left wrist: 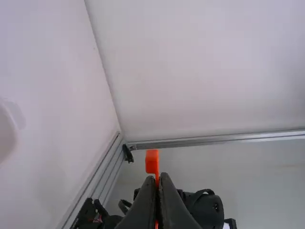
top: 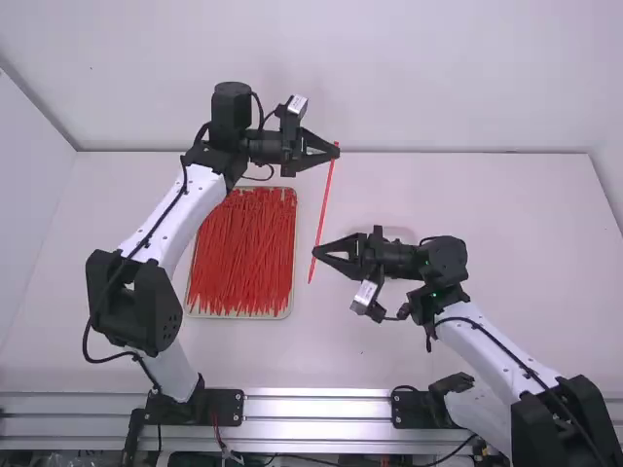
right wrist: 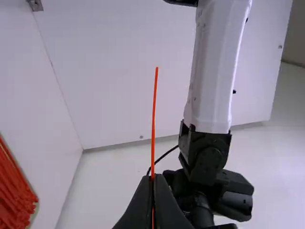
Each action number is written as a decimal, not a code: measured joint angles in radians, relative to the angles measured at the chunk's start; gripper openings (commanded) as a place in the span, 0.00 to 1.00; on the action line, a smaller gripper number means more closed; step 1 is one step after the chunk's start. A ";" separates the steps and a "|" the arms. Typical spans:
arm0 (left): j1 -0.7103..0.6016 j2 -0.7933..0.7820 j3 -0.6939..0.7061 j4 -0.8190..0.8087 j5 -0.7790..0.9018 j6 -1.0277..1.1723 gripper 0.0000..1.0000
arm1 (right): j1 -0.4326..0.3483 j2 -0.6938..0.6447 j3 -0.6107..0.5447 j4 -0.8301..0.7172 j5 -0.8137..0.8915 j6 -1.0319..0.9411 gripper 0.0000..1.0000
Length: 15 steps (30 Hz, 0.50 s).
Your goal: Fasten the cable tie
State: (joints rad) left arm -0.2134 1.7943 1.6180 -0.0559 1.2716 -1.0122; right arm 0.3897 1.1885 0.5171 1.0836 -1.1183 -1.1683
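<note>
Cable tie [top: 324, 199] held above the table between both grippers, its long axis running away from the arm bases. The head end is pinched in the closed left gripper [top: 335, 148] and the tail end in the closed right gripper [top: 314, 255] — the tail probably has to curl back toward the head; spare ties [top: 243, 251] lie just beside

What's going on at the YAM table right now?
Both arms hold one red cable tie, stretched straight between them. The left gripper has its fingers shut on the head end, and the right gripper is shut on it near the tail end. The tie is not looped yet, so nothing is fastened. A tray of spare red ties lies on the table beside the left arm.
</note>
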 measured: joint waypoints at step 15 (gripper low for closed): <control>0.000 0.000 -0.027 0.051 -0.001 0.007 0.02 | -0.034 0.000 0.000 -0.002 0.021 0.311 0.00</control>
State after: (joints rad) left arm -0.2131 1.7943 1.5906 -0.0051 1.2709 -1.0054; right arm 0.3561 1.1885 0.5175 1.0813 -1.0969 -0.8570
